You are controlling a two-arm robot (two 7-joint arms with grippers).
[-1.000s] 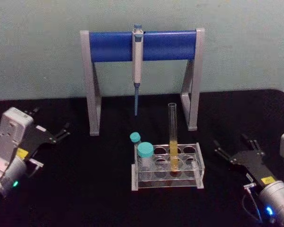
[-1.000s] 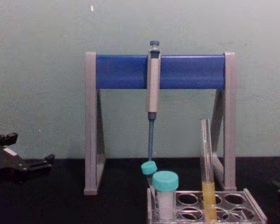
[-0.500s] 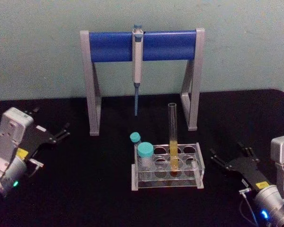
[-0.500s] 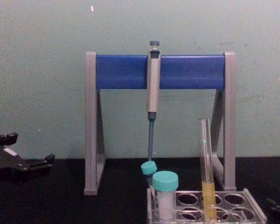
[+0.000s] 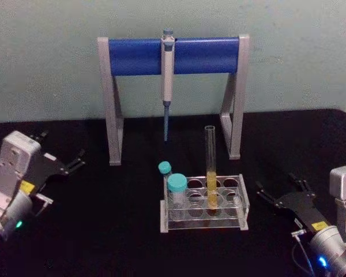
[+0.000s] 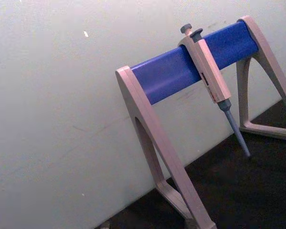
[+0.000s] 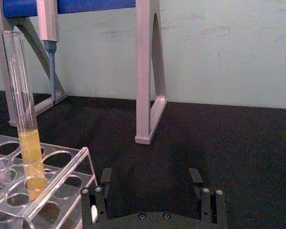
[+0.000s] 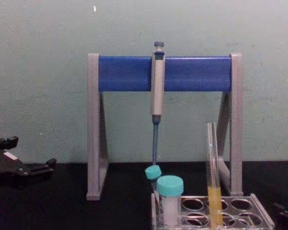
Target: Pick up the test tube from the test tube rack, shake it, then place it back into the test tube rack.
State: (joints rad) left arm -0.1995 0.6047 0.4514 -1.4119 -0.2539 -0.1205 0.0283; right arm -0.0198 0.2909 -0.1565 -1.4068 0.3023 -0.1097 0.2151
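The test tube [image 5: 210, 173] stands upright in the test tube rack [image 5: 230, 218], yellow-orange liquid in its lower part. In the right wrist view the test tube [image 7: 24, 114] rises from the rack [image 7: 55, 177] ahead and to one side of my right gripper [image 7: 151, 179], which is open and holds nothing. From the head view, my right gripper [image 5: 277, 186] sits low on the table just right of the rack, apart from it. My left gripper [image 5: 62, 147] rests open at the far left. In the chest view, the tube [image 8: 212, 177] stands in the rack [image 8: 229, 211].
Two teal-capped tubes [image 5: 177, 183] occupy the rack's left end. Behind the rack stands a grey-legged stand with a blue bar [image 5: 138, 56], a pipette [image 5: 168, 75] hanging from it. The black table has open space in front and to the left of the rack.
My right gripper has dropped lower and shifted slightly left towards the rack, then settled. The left arm, tube and rack have not moved.
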